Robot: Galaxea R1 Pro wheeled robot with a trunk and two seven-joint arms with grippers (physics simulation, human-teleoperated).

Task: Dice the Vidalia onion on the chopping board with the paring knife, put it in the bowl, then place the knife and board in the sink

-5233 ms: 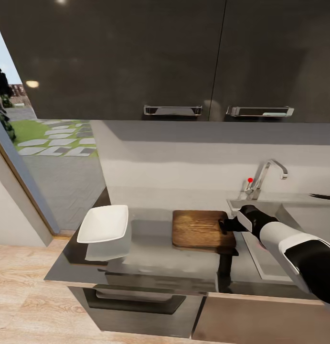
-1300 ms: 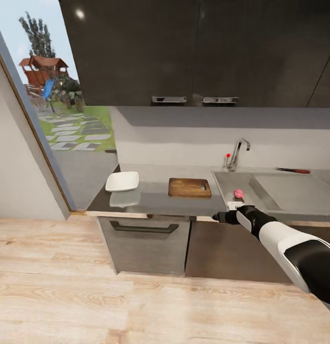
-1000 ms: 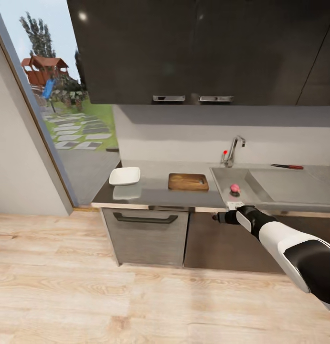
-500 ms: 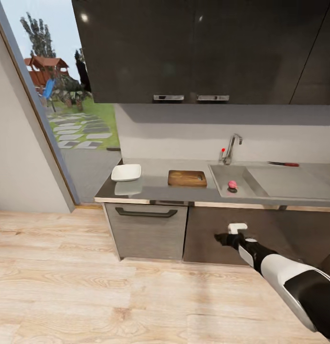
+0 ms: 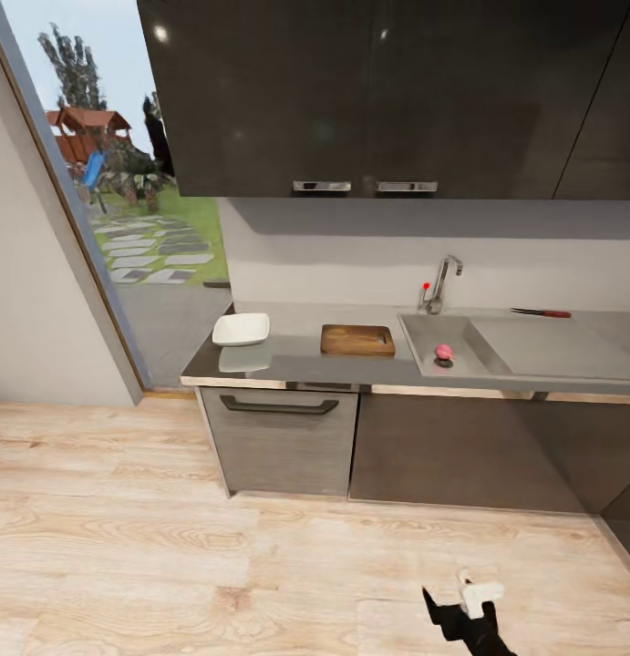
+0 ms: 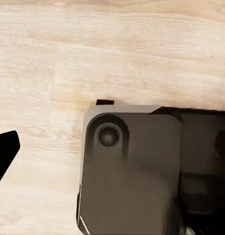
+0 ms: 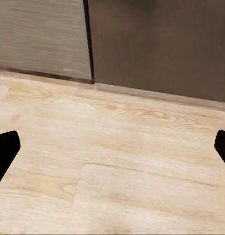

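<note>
The robot is standing well back from the kitchen unit, and the right arm is dropping away from the sink (image 5: 447, 348) — half a second ago its gripper was hanging in front of the cabinet doors below the sink, and now the right gripper (image 5: 460, 609) is sitting low over the wooden floor (image 5: 169, 547), far beneath the surface. The camera itself is barely shifting between those two moments, so this is the arm lowering, not the view.

In the right wrist view the two dark fingers (image 7: 5, 152) are showing at opposite edges with bare floor between them — spread wide and holding nothing. In the left wrist view one dark fingertip is showing beside the robot's own dark base (image 6: 132, 171); whether that left gripper is open I cannot tell.

The Vidalia onion (image 5: 443, 352) is lying inside the sink, near its front. The chopping board (image 5: 356, 340) is resting on the countertop (image 5: 296, 364) just left of the sink, the bowl (image 5: 241, 329) further left of the sink beyond the board, and the paring knife (image 5: 541, 312) is lying behind the sink's drainboard, right of the tap (image 5: 439, 282).

So the first step is not yet done: the onion is untouched, and the robot looks to be repositioning rather than reaching.
</note>
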